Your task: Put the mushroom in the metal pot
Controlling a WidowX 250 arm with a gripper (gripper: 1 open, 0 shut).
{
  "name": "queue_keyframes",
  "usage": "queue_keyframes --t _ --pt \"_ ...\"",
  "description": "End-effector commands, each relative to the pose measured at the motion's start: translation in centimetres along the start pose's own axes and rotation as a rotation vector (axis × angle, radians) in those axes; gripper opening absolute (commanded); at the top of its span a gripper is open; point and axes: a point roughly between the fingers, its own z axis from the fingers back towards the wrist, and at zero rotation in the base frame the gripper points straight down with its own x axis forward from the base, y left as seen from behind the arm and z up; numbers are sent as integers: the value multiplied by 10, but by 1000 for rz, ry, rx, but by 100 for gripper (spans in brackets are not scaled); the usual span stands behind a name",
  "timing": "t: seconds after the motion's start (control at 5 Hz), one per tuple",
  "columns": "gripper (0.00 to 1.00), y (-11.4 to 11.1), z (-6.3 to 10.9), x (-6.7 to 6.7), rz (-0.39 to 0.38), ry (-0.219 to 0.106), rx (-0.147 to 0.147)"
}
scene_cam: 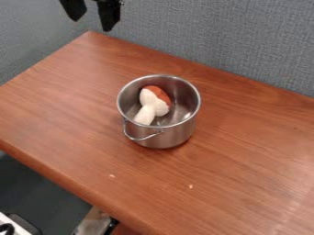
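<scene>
The mushroom [151,104] lies inside the metal pot [159,128], its cream stem pointing toward the front left and its reddish-brown cap toward the back right. The shiny pot stands on the wooden table [245,174], with a loop handle on its near side. My gripper [92,11] hangs at the top left edge of the view, well above and behind the pot, open, with nothing between its black fingers. Its upper part is cut off by the frame.
A grey fabric wall [233,37] runs behind the table. The table's front left edge drops off to a dark floor [37,202].
</scene>
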Motion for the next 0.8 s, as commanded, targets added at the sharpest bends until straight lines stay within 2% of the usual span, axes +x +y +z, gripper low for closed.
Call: queue_keyframes --t 0.0,0.2,0.6 --pt "100 15 9 5 -24 -30 -10" --pt "100 20 10 4 -65 -23 -38" --pt "100 -4 10 -6 -117 83 -117"
